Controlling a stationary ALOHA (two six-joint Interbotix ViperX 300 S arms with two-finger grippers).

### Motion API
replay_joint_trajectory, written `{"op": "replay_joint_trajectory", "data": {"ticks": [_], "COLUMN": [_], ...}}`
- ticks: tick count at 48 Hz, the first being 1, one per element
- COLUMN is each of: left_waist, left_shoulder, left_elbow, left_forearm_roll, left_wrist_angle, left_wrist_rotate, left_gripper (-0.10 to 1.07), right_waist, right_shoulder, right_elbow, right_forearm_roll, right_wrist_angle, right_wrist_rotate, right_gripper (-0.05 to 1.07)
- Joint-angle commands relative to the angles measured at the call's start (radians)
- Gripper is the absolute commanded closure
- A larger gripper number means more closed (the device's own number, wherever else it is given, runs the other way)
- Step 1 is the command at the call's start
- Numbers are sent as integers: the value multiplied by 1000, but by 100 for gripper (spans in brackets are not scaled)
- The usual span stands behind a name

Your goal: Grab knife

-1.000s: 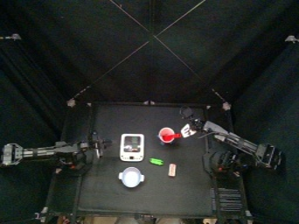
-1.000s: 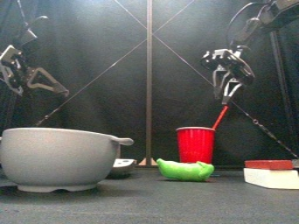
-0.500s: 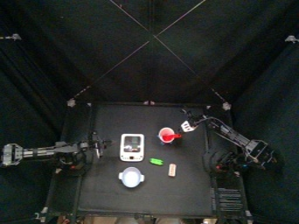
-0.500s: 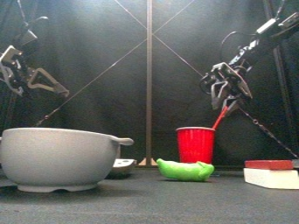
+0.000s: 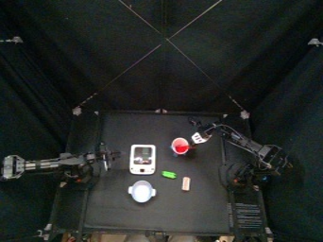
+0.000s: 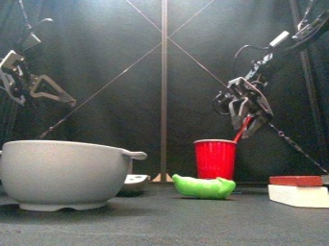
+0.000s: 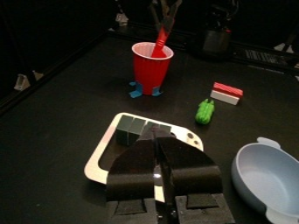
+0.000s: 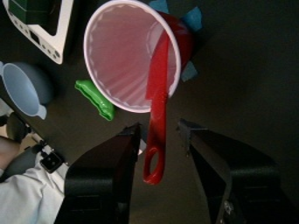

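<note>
Closing off-centre w/ right claw (image 8: 160, 131), jaws apart astride knife (image 8: 159, 105) handle, could tip red cup (image 8: 128, 54).

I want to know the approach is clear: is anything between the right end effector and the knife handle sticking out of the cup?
Nothing visible blocks it. The right end effector is open, its jaws already on either side of the red knife handle, which leans out of the red cup.
</note>
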Motion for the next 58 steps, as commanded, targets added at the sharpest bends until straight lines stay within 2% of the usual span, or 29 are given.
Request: {"op": "replay_joint_trajectory", "data": {"ticks": [1, 9, 24, 44, 51, 58], "left_waist": [3, 3, 3, 3, 3, 3], "left_shoulder": [5, 3, 3, 3, 3, 3], "left_elbow": [-12, -12, -11, -11, -11, -11], "left_forearm_roll": [2, 2, 2, 3, 3, 0], "left_wrist_angle": [-3, -3, -3, -5, -5, -3], "left_wrist_rotate": [2, 2, 2, 2, 2, 2], "left_gripper": [65, 65, 65, 65, 65, 65], "right_waist": [8, 14, 26, 26, 26, 26], "right_shoulder": [2, 23, 31, 31, 31, 31], "right_elbow": [-29, -51, -67, -78, -97, -121], "right_forearm_roll": [8, 11, 11, 11, 11, 11], "right_wrist_angle": [9, 20, 66, 67, 71, 91], "right_wrist_rotate": [-3, 2, 5, 11, 14, 15], "right_gripper": [25, 26, 39, 43, 50, 63]}}
